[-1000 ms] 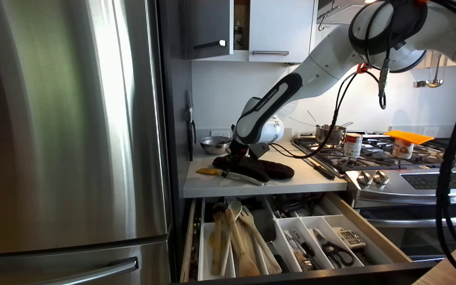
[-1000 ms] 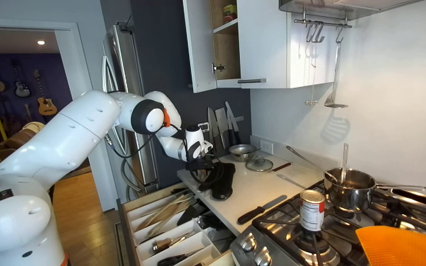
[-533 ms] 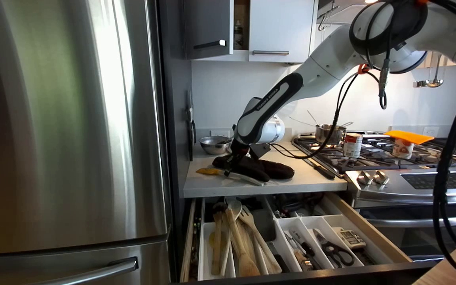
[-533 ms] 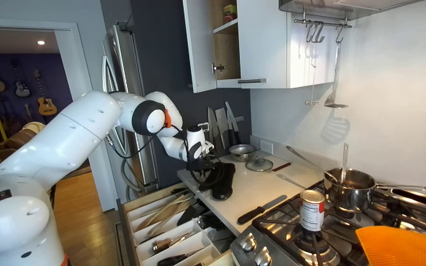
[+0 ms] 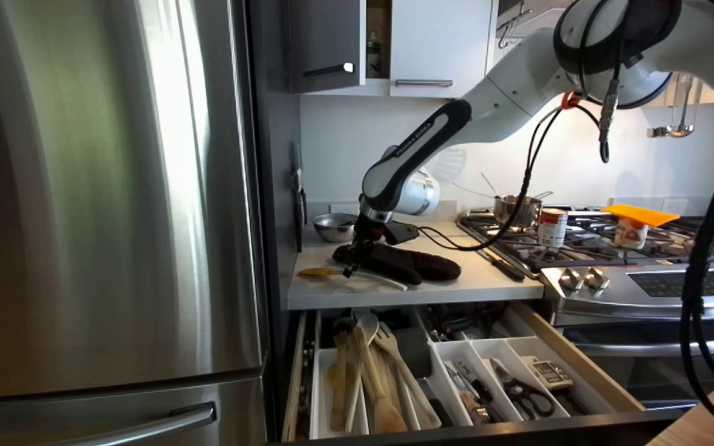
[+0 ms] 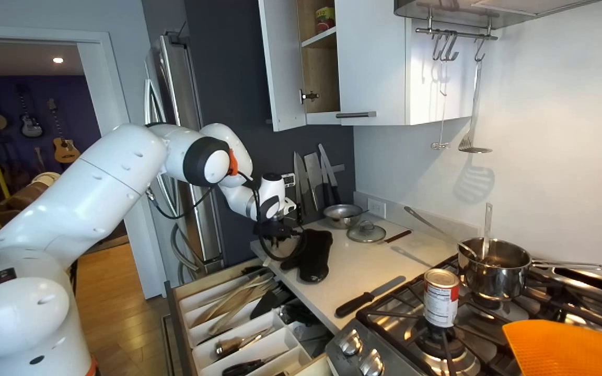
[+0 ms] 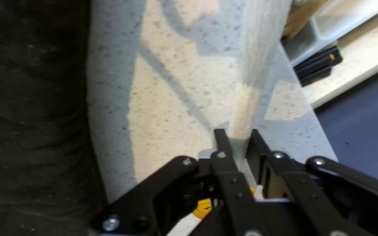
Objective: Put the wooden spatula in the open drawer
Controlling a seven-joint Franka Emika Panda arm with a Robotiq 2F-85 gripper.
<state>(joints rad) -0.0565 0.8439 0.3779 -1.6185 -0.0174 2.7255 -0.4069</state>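
My black pincer is grasping the slim tan wooden spatula, probably lifting next toward the wide pale-wood drawer, upper right.

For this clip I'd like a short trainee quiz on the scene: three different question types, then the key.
1. Multiple choice. In the wrist view, what does the end effector hold? (a) the glass lid; (b) the wooden spatula; (c) the black-handled knife.
2. True or false: the scissors lie inside the open drawer.
3. Fill in: the saucepan sits on the ____.

Key: 1 b; 2 true; 3 stove.
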